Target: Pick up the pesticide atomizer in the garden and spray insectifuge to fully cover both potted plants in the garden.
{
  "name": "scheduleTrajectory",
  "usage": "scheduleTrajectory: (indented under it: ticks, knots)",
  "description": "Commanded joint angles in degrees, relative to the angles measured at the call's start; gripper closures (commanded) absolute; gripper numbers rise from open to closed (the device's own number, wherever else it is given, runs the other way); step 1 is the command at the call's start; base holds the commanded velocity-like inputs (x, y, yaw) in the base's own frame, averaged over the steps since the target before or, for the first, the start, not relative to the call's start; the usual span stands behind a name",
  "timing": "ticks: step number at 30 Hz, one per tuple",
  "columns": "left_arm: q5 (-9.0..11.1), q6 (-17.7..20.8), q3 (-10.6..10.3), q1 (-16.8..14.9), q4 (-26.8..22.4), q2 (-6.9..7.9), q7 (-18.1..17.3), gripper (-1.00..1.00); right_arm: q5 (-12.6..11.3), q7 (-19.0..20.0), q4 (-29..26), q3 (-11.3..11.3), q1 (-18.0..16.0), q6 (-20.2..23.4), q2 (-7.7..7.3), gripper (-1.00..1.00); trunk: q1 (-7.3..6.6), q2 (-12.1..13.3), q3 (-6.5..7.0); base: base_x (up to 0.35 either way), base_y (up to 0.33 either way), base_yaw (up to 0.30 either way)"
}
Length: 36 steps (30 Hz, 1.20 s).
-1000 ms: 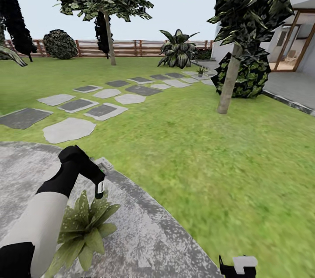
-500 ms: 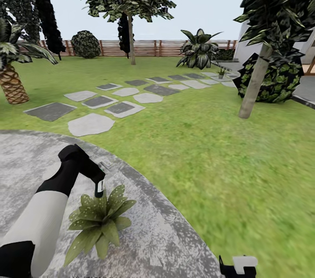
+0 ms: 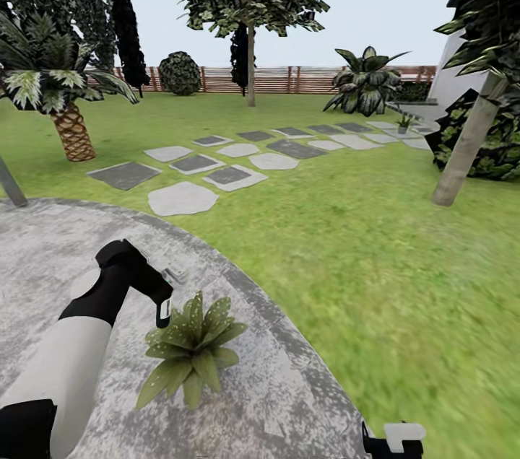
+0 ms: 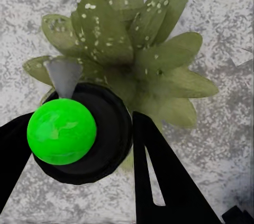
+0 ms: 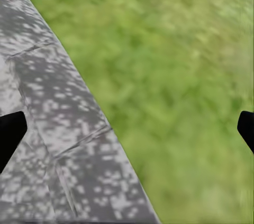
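Observation:
My left gripper (image 3: 154,289) is shut on the pesticide atomizer (image 3: 165,310), a slim dark bottle with a white label band, held over the round grey patio (image 3: 43,264). In the left wrist view the atomizer (image 4: 79,139) shows from above between my black fingers (image 4: 164,176), a bright green ball on its top. Just beyond and below it sits a potted plant (image 3: 191,354), a low leafy rosette. Whitish insectifuge specks (image 4: 106,28) dot its leaves (image 4: 132,49). A second small potted plant (image 3: 402,120) stands far off by the last stepping stones. My right gripper (image 3: 393,441) hangs open, low over the patio's edge (image 5: 79,129).
Lawn (image 3: 361,250) spreads to the right of the patio. Grey stepping stones (image 3: 217,174) lead toward a brown slatted fence (image 3: 289,80). A palm (image 3: 68,127) stands at the left, a thin tree trunk (image 3: 466,149) and a dark shrub (image 3: 498,149) at the right.
The whole picture has slid right as the camera turned left, bringing the palm into view. The near plant now sits further right of my left gripper, which still holds the atomizer.

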Motion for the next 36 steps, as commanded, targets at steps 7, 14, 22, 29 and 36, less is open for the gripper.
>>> scheduleTrajectory:
  ticks: [7, 14, 22, 29, 36]
  knots:
    - [-0.4, 0.6, -0.1, 0.0, 0.0, -0.02, -0.5, 1.00, 0.6, -0.3, 0.1, -0.2, 0.0, -0.1, 0.00, -1.00, -0.03, 0.0, -0.05, -0.149, -0.215, 0.279]
    - [-0.4, 0.6, -0.1, 0.0, 0.0, -0.02, -0.5, 1.00, 0.6, -0.3, 0.1, -0.2, 0.0, -0.1, 0.00, -1.00, -0.03, 0.0, -0.05, -0.067, -0.263, 0.279]
    - [-4.0, 0.6, 0.2, 0.0, 0.0, 0.00, -0.4, 1.00, 0.5, -0.4, 0.0, -0.2, 0.0, -0.2, 0.01, -1.00, -0.03, 0.0, -0.05, -0.202, -0.170, 0.119]
    - [-7.6, 0.3, 0.2, 0.8, 0.1, 0.94, -0.4, 1.00, 0.6, -0.4, 0.0, -0.2, 0.0, -0.1, -0.14, -1.00, -0.03, 0.0, -0.05, -0.001, 0.000, 0.000]
    - [-8.6, -0.1, 0.1, 4.5, 0.5, 1.47, -0.2, 1.00, 0.5, -0.4, 0.0, -0.2, 0.0, -0.1, -0.10, -1.00, -0.03, 0.0, -0.05, 0.000, 0.000, 0.000]
